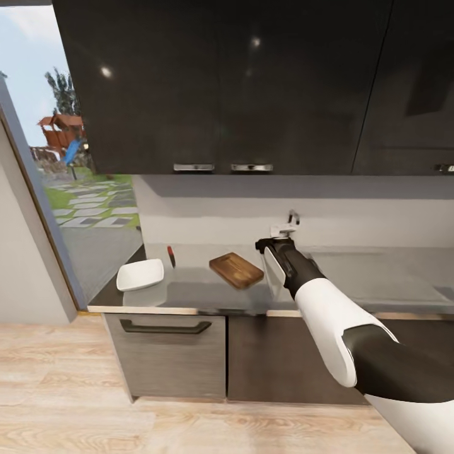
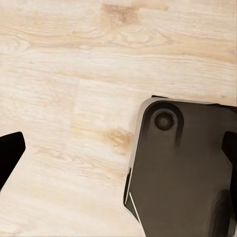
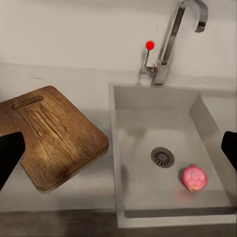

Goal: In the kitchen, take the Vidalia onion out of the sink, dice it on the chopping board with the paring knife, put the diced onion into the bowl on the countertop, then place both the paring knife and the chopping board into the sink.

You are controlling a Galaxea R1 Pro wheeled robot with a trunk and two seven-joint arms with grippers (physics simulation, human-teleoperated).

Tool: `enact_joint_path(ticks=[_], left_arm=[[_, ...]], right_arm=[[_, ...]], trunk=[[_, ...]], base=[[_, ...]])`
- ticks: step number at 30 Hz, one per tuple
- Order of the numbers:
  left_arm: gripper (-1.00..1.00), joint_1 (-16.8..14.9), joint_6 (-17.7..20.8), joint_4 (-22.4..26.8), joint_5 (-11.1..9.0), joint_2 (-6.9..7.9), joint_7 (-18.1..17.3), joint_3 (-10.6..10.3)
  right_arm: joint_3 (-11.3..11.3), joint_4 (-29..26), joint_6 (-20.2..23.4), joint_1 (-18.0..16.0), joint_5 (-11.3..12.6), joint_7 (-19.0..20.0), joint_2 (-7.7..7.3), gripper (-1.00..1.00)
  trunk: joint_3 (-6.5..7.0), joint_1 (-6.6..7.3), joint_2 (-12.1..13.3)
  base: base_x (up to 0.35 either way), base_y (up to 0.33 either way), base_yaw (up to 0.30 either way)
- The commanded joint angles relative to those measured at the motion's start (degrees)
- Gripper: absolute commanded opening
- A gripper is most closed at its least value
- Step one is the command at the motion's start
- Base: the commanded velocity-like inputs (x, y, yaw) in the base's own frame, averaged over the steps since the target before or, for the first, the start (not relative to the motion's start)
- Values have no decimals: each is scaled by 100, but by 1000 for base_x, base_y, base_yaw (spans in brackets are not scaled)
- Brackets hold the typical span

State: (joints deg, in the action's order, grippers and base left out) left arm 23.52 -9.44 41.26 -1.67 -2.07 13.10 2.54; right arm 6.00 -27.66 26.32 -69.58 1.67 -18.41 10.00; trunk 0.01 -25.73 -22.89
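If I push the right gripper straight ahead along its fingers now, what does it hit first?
Most likely the sink's left rim near the chopping board. The right gripper is open; the Vidalia onion lies off to one side. Depth is hard to judge.

Sink (image 3: 163, 143) basin open from above; only the onion (image 3: 194, 177) sits on its floor, near the front wall beside the drain (image 3: 162, 157). Tap (image 3: 175, 34) rises over the back rim. Chopping board (image 3: 52, 136) lies on the countertop (image 1: 195, 293) just beside the sink's side rim. Right gripper (image 3: 118, 148) fingers spread wide above the basin. Wall cabinets (image 1: 221, 82) overhang the countertop's back edge.
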Motion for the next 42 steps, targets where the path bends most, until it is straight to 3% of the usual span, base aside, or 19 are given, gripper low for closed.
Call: enact_joint_path(ticks=[1, 35, 42], left_arm=[[100, 4, -14, 3, -17, -4, 0, 10], [100, 4, -13, -30, -17, -39, 0, 10], [100, 4, -9, -30, -17, -39, 0, 10]], right_arm=[[24, -3, 31, -2, 18, -33, 0, 100], [27, 310, -129, -3, 18, 10, 0, 100], [36, 568, -144, -3, 7, 624, 0, 100]], trunk=[[-1, -6, -3], [-1, -6, -3], [-1, -6, -3]], base=[[314, 16, 0], [289, 1, 0], [257, 0, 0]])
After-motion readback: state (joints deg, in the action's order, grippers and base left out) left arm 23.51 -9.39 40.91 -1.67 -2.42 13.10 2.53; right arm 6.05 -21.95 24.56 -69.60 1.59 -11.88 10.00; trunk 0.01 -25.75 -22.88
